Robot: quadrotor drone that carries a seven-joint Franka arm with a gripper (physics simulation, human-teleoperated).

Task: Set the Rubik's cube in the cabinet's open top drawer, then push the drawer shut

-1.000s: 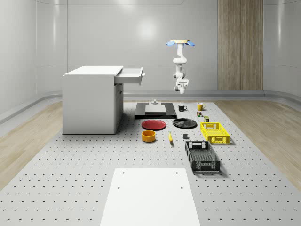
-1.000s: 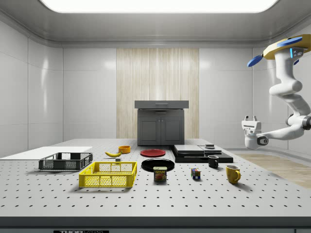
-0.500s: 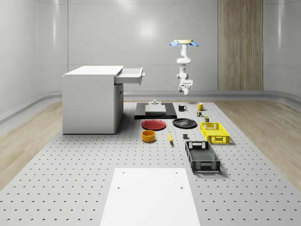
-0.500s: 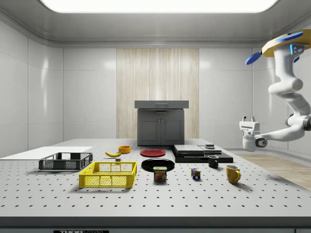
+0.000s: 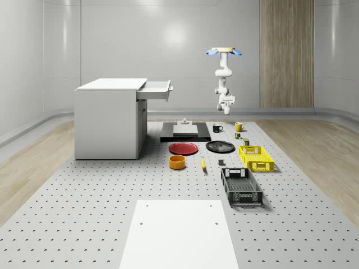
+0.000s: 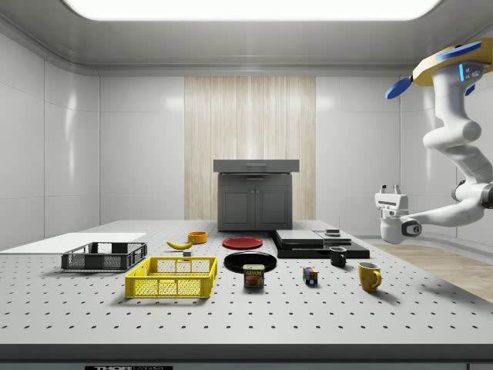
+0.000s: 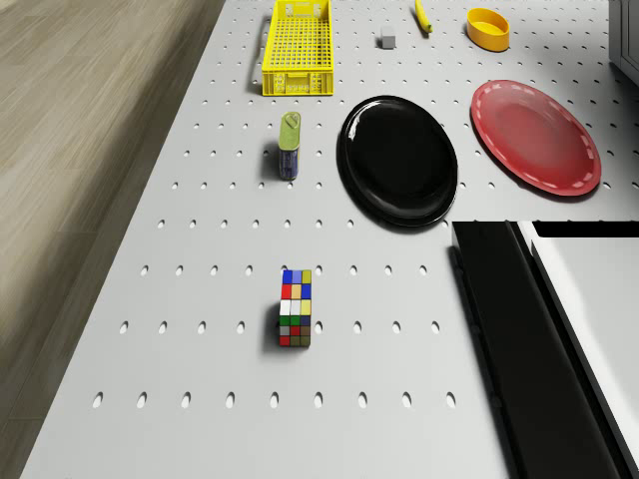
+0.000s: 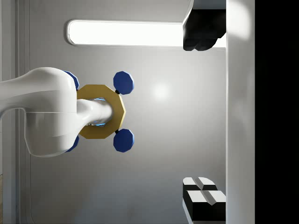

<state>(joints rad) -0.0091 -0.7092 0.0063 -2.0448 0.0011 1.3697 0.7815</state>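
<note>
Side view, drone: the drone [image 6: 456, 63] hovers high at the side view's right, above the table's far-right end.
Arm: bends down from the drone and reaches toward the side view's left.
Gripper: the gripper [image 6: 390, 189] points upward, in the air well above the yellow mug [image 6: 369, 276]; fingers spread apart, nothing between them.
Whole-scene view, gripper: the gripper [image 5: 226, 106] hangs above the far end of the table [image 5: 84, 213], over the black mug [image 5: 217, 128] and yellow mug area.
Rubik's cube: the Rubik's cube [image 7: 295, 308] rests on the table, near the black platform [image 7: 519, 339]; well below the gripper.
Cabinet: the cabinet [image 5: 109, 120] stands at the whole-scene view's left; its top drawer [image 5: 153, 90] is pulled open.
Nearby items: can [image 7: 290, 146] between the yellow basket [image 7: 297, 47] and the cube; black plate [image 7: 398, 160] beside the red plate [image 7: 536, 136].
</note>
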